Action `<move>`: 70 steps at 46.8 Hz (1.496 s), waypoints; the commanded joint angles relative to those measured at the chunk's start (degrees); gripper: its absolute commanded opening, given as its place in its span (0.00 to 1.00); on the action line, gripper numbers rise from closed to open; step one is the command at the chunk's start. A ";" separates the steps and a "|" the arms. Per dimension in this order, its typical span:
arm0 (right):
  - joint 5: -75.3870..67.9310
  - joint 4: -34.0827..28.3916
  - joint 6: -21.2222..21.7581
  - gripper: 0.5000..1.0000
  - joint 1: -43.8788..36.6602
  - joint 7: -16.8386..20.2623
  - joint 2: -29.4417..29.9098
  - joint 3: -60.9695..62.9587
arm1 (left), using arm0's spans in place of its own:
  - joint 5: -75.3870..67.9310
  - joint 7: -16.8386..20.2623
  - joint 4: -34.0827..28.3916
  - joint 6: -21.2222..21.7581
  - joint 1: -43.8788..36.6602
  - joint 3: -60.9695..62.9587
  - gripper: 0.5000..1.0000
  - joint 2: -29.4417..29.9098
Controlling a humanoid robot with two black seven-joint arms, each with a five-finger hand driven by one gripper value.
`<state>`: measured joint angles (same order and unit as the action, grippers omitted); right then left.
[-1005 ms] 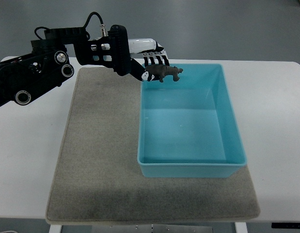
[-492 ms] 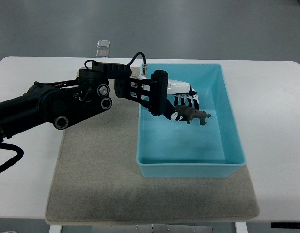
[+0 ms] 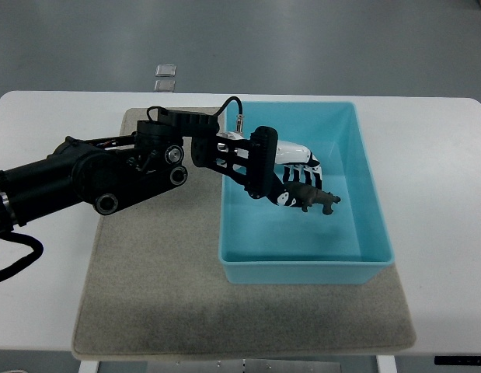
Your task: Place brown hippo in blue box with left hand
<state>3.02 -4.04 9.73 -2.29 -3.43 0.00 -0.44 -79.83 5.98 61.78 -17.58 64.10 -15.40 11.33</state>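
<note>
While my left arm reaches in from the left across the grey mat (image 3: 147, 272), my left hand (image 3: 291, 175) sits inside the walls of the blue box (image 3: 364, 179), fingers (image 3: 298, 185) curled down around the brown hippo (image 3: 314, 198). I grip the toy at its back end, and its head pokes out toward the right. It hangs over the box's floor; I cannot tell whether it touches. Box and mat rest on the white table (image 3: 442, 233).

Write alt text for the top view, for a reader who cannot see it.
The left hand holds a brown hippo inside a blue box, its black arm reaching in from the left. The box sits on a grey mat on a white table.
</note>
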 commanded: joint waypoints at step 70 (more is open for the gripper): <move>-0.03 0.00 -0.06 0.88 0.00 0.00 0.00 0.00 | 28.22 1.23 0.27 6.24 -2.57 -11.76 0.99 4.58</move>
<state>3.04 -4.04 9.73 -2.28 -3.43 0.00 -0.47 -54.93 7.25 62.36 -12.62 61.51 -26.26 15.14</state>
